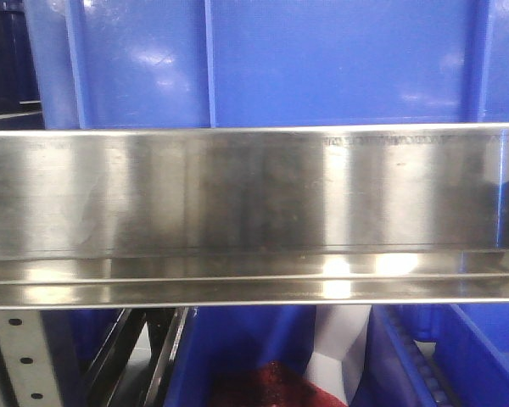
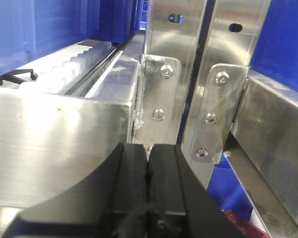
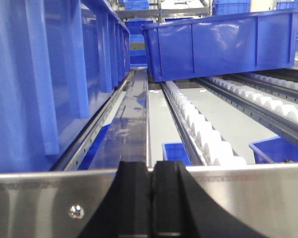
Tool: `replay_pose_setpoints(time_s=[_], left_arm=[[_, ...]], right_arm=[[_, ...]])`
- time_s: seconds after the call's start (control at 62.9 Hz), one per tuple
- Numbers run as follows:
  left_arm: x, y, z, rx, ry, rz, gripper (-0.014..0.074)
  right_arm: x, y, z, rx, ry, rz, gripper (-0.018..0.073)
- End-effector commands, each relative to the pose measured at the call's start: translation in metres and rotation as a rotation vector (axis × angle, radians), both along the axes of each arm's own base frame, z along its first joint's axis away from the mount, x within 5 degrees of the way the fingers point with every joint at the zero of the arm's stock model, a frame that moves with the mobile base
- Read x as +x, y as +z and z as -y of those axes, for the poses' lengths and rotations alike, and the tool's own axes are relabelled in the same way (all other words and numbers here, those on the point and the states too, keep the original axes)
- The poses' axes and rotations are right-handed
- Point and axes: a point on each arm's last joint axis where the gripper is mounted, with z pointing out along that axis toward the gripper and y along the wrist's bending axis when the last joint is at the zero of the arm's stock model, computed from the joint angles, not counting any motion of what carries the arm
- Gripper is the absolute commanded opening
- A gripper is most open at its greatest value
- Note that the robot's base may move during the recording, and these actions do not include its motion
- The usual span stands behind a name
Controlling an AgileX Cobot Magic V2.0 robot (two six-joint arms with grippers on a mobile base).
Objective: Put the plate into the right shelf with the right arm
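The plate shows in no view. The shelf's brushed steel front rail (image 1: pixel 254 195) fills the front view. In the right wrist view the same kind of rail (image 3: pixel 49 203) crosses the bottom, and my right gripper (image 3: pixel 152 171) is shut and empty right in front of it, looking down the roller lanes. In the left wrist view my left gripper (image 2: pixel 148 153) is shut and empty, close to a steel rail (image 2: pixel 54 144) and two perforated uprights (image 2: pixel 171 69).
Blue plastic bins stand on the shelf: a large one at left (image 3: pixel 44 74), another farther back right (image 3: pixel 218 42). White roller tracks (image 3: pixel 203 131) run into the shelf. A bin with red contents (image 1: pixel 271 381) lies below the rail.
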Motion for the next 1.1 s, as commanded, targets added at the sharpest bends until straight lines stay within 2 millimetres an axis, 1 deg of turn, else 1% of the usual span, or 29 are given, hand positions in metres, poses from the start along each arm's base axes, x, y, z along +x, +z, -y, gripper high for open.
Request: replay_pose_setpoints(time_s=[0.0,1.082], left_arm=[[0.0001,0.0053,0.0002,-0.011,-0.002,0.086,-0.0047],[0.0001,0.0053,0.0002,-0.011,-0.002,0.086,-0.0047]], right_arm=[[-0.0017,0.0081,-0.0004,-0.011,0.004,0.084,0.0048],[-0.0016,0.0067,-0.0003,-0.011,0.004,0.069,0.0046]])
